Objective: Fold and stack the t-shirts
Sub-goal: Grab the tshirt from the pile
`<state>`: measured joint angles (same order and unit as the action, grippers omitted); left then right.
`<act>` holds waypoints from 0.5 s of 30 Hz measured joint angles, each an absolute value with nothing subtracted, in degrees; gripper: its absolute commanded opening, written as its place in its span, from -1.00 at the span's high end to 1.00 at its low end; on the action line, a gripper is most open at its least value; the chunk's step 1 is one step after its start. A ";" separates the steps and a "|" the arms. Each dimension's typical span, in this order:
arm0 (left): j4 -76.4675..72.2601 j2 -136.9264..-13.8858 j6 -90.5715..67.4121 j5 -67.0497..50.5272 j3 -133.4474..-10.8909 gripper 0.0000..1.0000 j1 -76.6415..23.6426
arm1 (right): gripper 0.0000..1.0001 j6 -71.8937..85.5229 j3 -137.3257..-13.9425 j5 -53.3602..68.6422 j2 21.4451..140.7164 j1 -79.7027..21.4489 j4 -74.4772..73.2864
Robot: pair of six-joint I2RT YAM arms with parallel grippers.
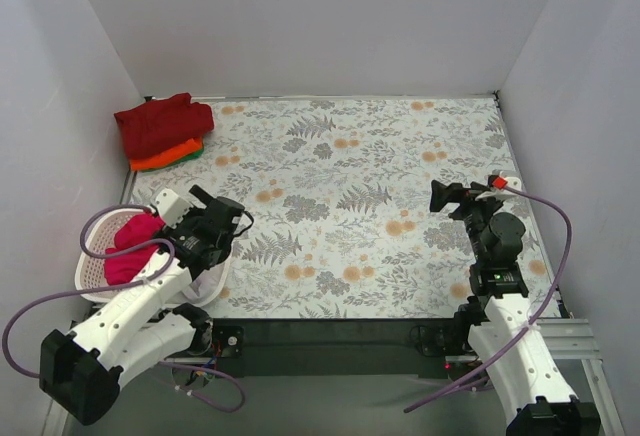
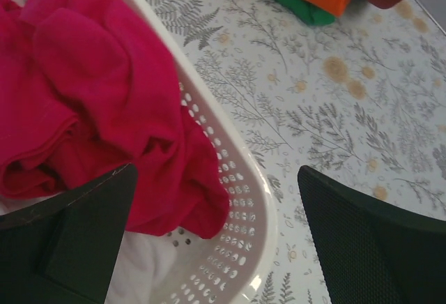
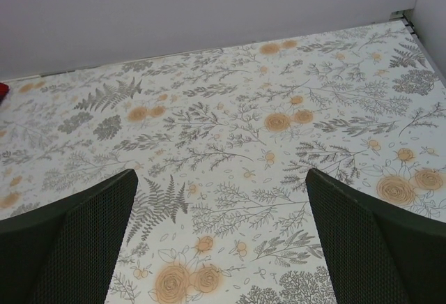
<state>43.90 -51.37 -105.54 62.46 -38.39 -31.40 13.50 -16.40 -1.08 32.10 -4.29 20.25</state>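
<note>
Right, starting at the far left: a white lattice basket (image 1: pixel 95 261) sits at the near left edge of the floral desk (image 1: pixel 350 186), and a crumpled pinkish-red t-shirt (image 1: pixel 130 244) lies bunched inside it, with one fold draped against the inner wall. Underneath it, the left wrist view shows a bit of white, too little to identify.

Up in the far left corner sits the folded pile, with the dark red t-shirt (image 1: pixel 165 124) on top. An orange t-shirt (image 1: pixel 160 159) peeks out beneath it and a green t-shirt (image 1: pixel 193 153) is just visible at the bottom edge.

Moving right, the left end effector (image 1: pixel 215 228) hangs over the basket's right rim, released and spread wide. One finger (image 2: pixel 77 234) is above the pinkish-red cloth and the other is out over the desk, with nothing held between them. From the wrist view it looks clear of the shirt, though contact is hard to judge.

Across the middle is open floral print.

Over on the right, the right end effector (image 1: pixel 458 198) is well apart from every shirt, with its jaws released wide above the patterned desk and nothing in its grasp.
</note>
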 measured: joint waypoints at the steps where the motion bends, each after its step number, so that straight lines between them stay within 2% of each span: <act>1: 45.71 -51.44 -107.18 62.65 -38.33 -0.82 -31.03 | -0.97 13.58 -16.64 -1.08 32.08 -4.29 20.29; 9: 46.63 -47.90 -110.02 63.53 -36.93 -0.79 -27.00 | -0.97 14.90 -16.73 -1.41 30.13 -4.58 20.21; 15: 32.34 -49.65 -101.49 59.51 -30.92 -0.76 -16.23 | -0.97 14.94 -16.73 -1.50 29.30 -4.64 20.03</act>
<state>32.34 -49.65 -101.49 59.51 -30.92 -16.23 14.94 -16.73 -1.50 29.30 -4.64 20.03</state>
